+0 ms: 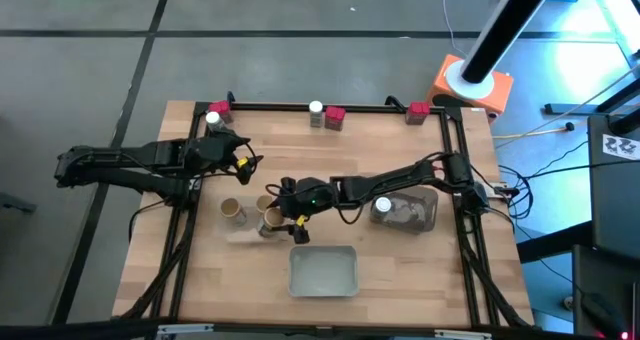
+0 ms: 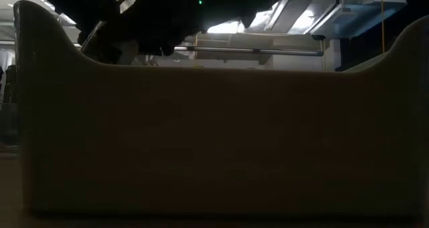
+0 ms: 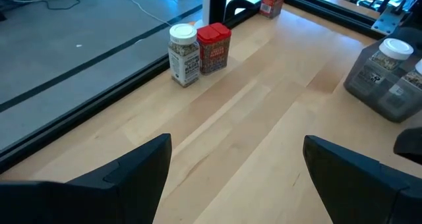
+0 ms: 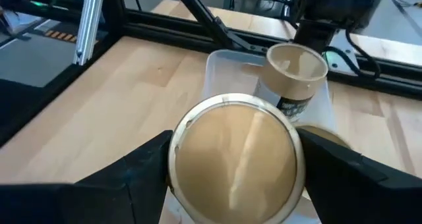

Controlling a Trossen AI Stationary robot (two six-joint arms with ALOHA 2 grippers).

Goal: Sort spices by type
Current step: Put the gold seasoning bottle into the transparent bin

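Observation:
My right gripper (image 4: 234,174) reaches across the table's middle and is shut on a tan cork-coloured cylinder (image 4: 234,159), seen also in the high view (image 1: 270,223). Just beyond it a second cork cylinder (image 4: 295,72) stands upright in a shallow clear tray (image 4: 224,66). A third cork cylinder (image 1: 233,210) stands to its left. My left gripper (image 3: 234,178) waits open over the table's left part (image 1: 245,160), with nothing between its fingers. At the far edge a white-lidded jar (image 3: 184,53) stands beside a red packet (image 3: 213,47). My right gripper pinches the cork cylinder's round side wall (image 4: 177,159) between its two fingers, one on each side just below the top. The fingers come from the table's right, slanting a little downward. The cylinder is tilted in the hold; its base is hidden, so I cannot tell whether it rests on anything.
A grey tray (image 1: 322,270) sits near the front edge and its wall (image 2: 214,141) fills the low view. A clear tray (image 1: 415,212) at the right holds a white-lidded jar (image 1: 382,208). More jars (image 1: 213,118) and red packets (image 1: 419,110) line the far edge.

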